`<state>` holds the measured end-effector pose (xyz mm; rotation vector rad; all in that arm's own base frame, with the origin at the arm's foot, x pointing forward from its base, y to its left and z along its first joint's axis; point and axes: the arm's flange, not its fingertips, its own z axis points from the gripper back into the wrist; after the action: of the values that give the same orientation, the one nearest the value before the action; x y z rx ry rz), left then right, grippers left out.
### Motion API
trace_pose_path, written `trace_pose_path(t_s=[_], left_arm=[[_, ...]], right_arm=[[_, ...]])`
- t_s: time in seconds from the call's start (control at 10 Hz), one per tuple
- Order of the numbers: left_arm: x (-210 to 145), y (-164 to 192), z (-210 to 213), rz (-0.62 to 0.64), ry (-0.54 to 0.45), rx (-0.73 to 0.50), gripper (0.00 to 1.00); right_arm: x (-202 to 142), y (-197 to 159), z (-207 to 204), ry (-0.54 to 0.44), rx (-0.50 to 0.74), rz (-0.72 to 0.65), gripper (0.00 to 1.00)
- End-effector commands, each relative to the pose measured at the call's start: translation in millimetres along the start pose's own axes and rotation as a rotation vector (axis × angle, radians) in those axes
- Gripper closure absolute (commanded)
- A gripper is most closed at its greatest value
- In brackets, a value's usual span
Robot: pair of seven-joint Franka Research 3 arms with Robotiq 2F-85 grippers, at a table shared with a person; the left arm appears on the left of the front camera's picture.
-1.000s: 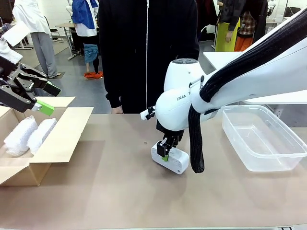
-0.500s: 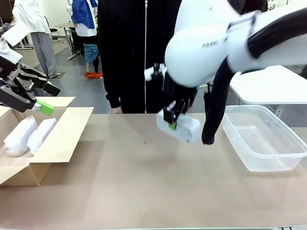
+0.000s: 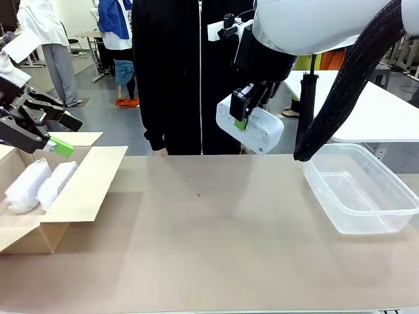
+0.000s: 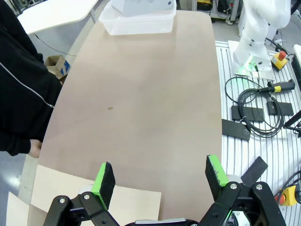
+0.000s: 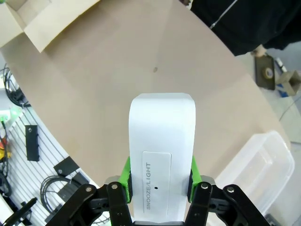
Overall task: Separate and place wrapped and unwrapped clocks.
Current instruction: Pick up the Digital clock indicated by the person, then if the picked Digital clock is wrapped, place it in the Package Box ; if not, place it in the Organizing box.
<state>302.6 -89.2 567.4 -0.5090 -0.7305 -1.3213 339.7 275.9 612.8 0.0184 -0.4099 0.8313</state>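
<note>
At far left of the front view, two wrapped bundles (image 3: 26, 185) (image 3: 56, 183) lay side by side in one cardboard box (image 3: 82, 190). The left gripper (image 3: 57, 134) hung above the box, jaws spread wide with nothing between them; its wrist view confirmed the gap between the green pads (image 4: 104, 178). At centre, one unwrapped clock (image 3: 250, 125) was held high above the tabletop (image 3: 209, 248), clamped by the right gripper (image 3: 241, 112). The right wrist view alone showed its "SNOOZE/LIGHT" bar (image 5: 155, 186). At right stood one clear plastic tub (image 3: 357, 190).
</note>
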Motion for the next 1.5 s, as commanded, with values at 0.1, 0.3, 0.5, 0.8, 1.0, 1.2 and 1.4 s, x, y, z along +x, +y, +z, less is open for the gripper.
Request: trace_pose_path(t_s=[0.1, 0.3, 0.5, 0.8, 1.0, 1.2, 1.4], left_arm=[[-0.8, -0.4, -0.4, -0.015, -0.013, -0.009, 0.00], [-0.8, -0.4, -0.4, -0.015, -0.013, -0.009, 0.00], [-0.8, -0.4, -0.4, -0.015, -0.013, -0.009, 0.00], [-0.8, -0.4, -0.4, -0.015, -0.013, -0.009, 0.00], [-0.8, -0.4, -0.4, -0.015, -0.013, -0.009, 0.00], [-0.8, -0.4, -0.4, -0.015, -0.013, -0.009, 0.00], [-0.8, -0.4, -0.4, -0.015, -0.013, -0.009, 0.00]], right_arm=[[0.9, 1.3, -1.4, 0.002, 0.003, 0.012, 0.84], [0.9, 1.3, -1.4, 0.002, 0.003, 0.012, 0.84], [0.9, 1.3, -1.4, 0.002, 0.003, 0.012, 0.84], [0.9, 1.3, -1.4, 0.002, 0.003, 0.012, 0.84], [0.9, 1.3, -1.4, 0.002, 0.003, 0.012, 0.84], [0.9, 1.3, -1.4, 0.002, 0.003, 0.012, 0.84], [0.6, 2.1, -2.1, 0.004, 0.003, 0.007, 0.49]])
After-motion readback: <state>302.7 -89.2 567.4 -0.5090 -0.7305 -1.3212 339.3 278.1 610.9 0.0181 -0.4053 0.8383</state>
